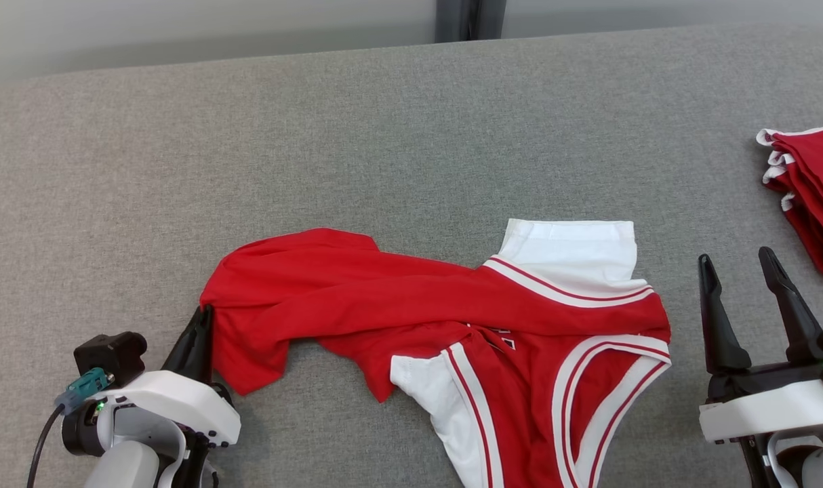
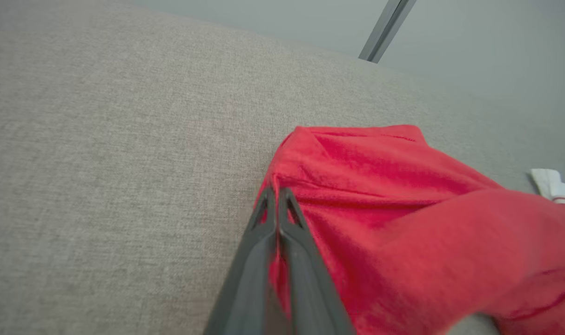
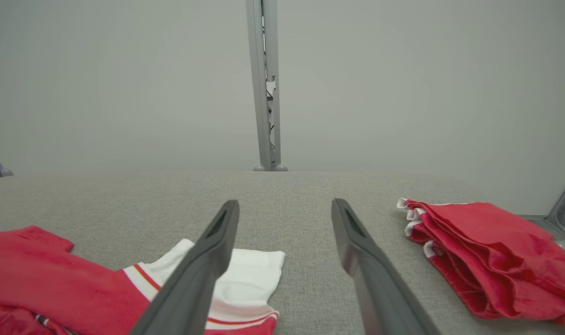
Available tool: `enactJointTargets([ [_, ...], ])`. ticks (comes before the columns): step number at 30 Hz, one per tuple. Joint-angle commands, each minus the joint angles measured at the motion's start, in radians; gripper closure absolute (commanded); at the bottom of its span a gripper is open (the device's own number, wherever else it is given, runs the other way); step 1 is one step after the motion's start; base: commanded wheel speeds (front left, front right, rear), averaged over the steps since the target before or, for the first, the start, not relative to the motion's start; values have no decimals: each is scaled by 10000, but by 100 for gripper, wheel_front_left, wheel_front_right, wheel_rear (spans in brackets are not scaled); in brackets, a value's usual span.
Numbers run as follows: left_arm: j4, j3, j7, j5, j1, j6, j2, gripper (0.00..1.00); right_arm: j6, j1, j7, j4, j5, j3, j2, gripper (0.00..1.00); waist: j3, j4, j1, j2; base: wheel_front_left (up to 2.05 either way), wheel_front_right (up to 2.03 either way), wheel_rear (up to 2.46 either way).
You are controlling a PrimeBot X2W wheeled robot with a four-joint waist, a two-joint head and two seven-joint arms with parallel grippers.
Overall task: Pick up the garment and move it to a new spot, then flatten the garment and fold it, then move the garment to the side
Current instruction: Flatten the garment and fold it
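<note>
A red garment [image 1: 425,305] with white trim and red stripes lies crumpled across the middle of the grey table, one white panel sticking out at its far right corner. My left gripper [image 1: 205,318] is shut on the garment's left edge; in the left wrist view the two dark fingers [image 2: 278,204] meet with red cloth [image 2: 380,195] pinched between them. My right gripper [image 1: 740,268] stands open to the right of the garment, apart from it, nothing between its fingers [image 3: 217,242].
A pile of folded red garments [image 1: 811,190] with white trim lies at the table's right edge, just beyond my right gripper. The grey cloth tabletop [image 1: 384,135] stretches bare behind the garment. A metal post [image 3: 264,83] rises behind the table's far edge.
</note>
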Motion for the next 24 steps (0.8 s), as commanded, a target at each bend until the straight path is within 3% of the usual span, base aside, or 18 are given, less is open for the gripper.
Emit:
enactJointTargets([
  [1, -46, 5, -78, 97, -175, -44, 89, 100, 2, -122, -79, 30, -9, -50, -42, 0, 9, 20, 0, -1, 0, 0, 0],
  [7, -411, -57, -267, 249, -257, 83, 165, 100, 2, -472, -123, 529, 151, -103, -257, 0, 162, 129, 0, -1, 0, 0, 0],
  [13, -1033, -173, -315, 461, -463, 220, 222, 100, 2, -1435, 17, 1781, 664, 165, -775, 0, 687, 369, 0, -1, 0, 0, 0],
  [24, -1784, -551, -568, 886, -1095, 190, 192, 100, 2, -3811, 849, 5268, 1731, 2091, -1987, 0, 1684, 975, 0, -1, 0, 0, 0],
])
